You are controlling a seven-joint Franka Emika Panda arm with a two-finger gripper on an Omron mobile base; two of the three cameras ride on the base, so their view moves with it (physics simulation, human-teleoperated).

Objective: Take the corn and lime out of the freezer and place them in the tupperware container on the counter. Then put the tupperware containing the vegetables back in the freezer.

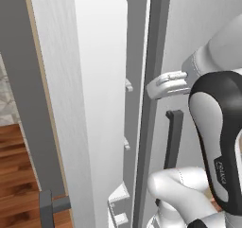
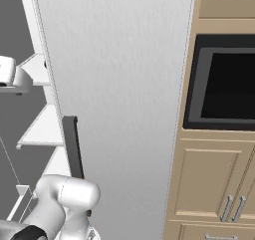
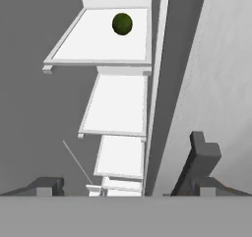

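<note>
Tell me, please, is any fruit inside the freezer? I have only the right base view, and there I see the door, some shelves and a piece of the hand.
Observer: Yes. The hand view shows the lime lying on a white shelf, toward the back of it.
Operator: Good. Is the gripper open, and is something in it?
Observer: In the hand view the gripper is open and there is nothing between its fingertips. The lime is well ahead of it, not touched.
</note>
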